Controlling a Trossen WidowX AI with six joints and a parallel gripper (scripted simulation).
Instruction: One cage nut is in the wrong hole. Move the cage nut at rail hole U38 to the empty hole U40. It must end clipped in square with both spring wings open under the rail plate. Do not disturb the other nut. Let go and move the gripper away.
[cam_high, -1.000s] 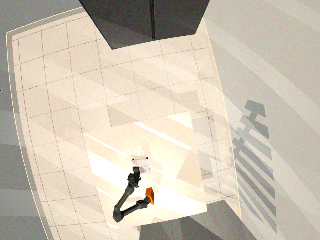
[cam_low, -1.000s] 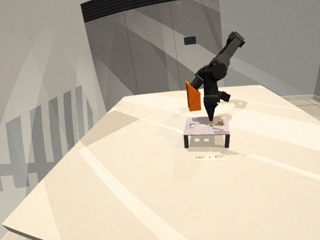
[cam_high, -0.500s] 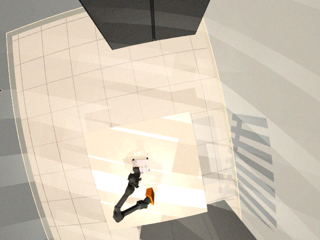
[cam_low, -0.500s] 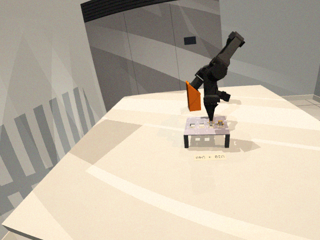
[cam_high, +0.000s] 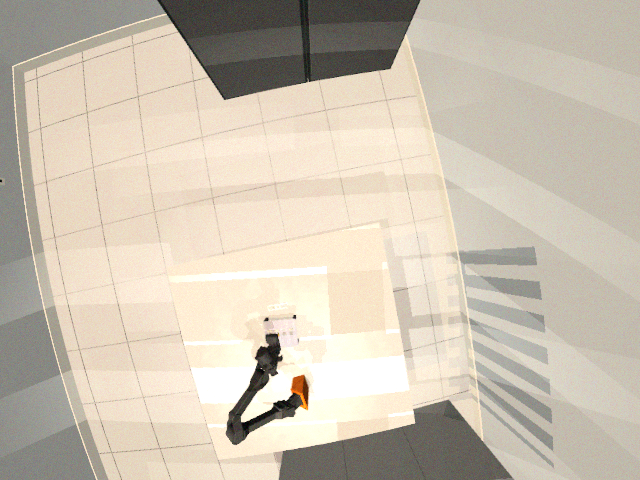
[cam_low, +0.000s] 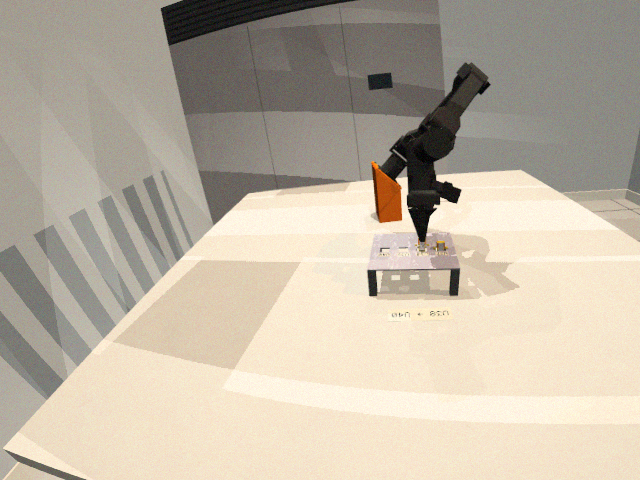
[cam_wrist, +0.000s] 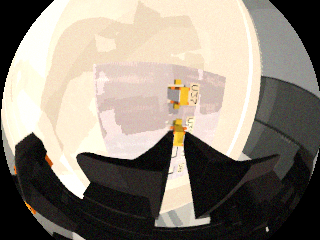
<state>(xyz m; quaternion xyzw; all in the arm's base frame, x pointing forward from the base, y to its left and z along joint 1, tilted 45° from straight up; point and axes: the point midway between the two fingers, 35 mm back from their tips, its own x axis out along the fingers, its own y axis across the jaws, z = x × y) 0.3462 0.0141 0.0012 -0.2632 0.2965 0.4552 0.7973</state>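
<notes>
At the rail plate's (cam_high: 290, 338) (cam_low: 392, 262) (cam_wrist: 135, 100) U38 hole, the jaws (cam_low: 422, 241) gripped the cage nut (cam_low: 421, 246) (cam_wrist: 178, 136), presumably light, stiff and springy, best held by its body, wings free.

Top cam is high and far off, looking steeply down over the table (cam_high: 361, 299), tiled floor (cam_high: 118, 206) and whole black arm (cam_high: 249, 387) (cam_low: 444, 131); exterior sits closer, above the table (cam_low: 320, 351), angled down across it to face the arm and the grey wall panels (cam_low: 305, 134). Wrist cam is the nearest, looking past the gripper fingers at the rail plate (cam_high: 289, 330) (cam_low: 392, 260) (cam_wrist: 135, 95), wide-angle with black corners; top and exterior share the plate, arm and orange base (cam_high: 299, 386) (cam_low: 387, 201).
</notes>
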